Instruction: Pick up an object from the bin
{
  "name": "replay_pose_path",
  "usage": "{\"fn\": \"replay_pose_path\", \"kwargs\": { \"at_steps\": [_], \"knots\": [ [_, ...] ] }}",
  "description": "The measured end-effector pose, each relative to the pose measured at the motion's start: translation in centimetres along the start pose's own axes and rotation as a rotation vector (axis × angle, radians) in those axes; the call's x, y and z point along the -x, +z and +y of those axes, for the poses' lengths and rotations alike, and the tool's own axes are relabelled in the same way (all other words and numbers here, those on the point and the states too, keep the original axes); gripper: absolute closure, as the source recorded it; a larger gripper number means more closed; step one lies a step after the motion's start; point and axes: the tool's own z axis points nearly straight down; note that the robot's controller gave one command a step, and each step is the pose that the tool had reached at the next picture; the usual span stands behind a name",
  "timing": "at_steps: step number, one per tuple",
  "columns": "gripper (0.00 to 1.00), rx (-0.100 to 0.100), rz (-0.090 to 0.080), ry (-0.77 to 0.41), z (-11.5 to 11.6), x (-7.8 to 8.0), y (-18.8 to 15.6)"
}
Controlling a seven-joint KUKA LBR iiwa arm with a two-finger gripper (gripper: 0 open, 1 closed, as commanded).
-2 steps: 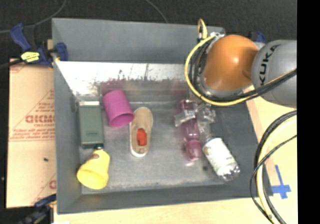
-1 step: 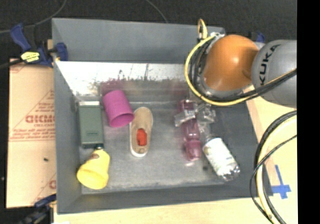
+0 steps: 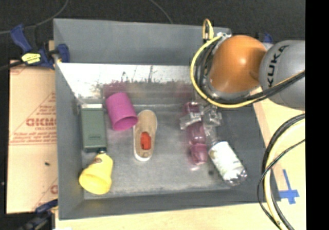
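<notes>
- The orange cover (image 3: 234,64) on the wrist of the arm (image 3: 285,72) is nearest the camera, above the far right corner of the bin (image 3: 154,39), with yellow and black cables (image 3: 198,72) looped round it.
- Under it the gripper (image 3: 201,119) hangs low in the right part of the bin, just above a purple translucent piece (image 3: 196,151). I cannot tell whether it is apart or together.
- The purple translucent piece lies on the bin floor right of the middle. It seems to touch a white bottle (image 3: 226,161), which lies tilted at the near right.
- In the middle lies a beige oval dish (image 3: 145,123) with a red thing (image 3: 146,141) in it.
- A pink cup (image 3: 121,111) lies on its side just left of the dish.
- A dark green box (image 3: 93,129) lies by the left wall, with a yellow cone-shaped cup (image 3: 97,175) just below it.
</notes>
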Motion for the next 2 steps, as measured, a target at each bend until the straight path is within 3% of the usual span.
{"fn": "replay_pose_path", "kwargs": {
  "at_steps": [2],
  "knots": [
    [1.0, 0.006, -0.003, 0.002, 0.1, 0.1, -2.6]
  ]
}}
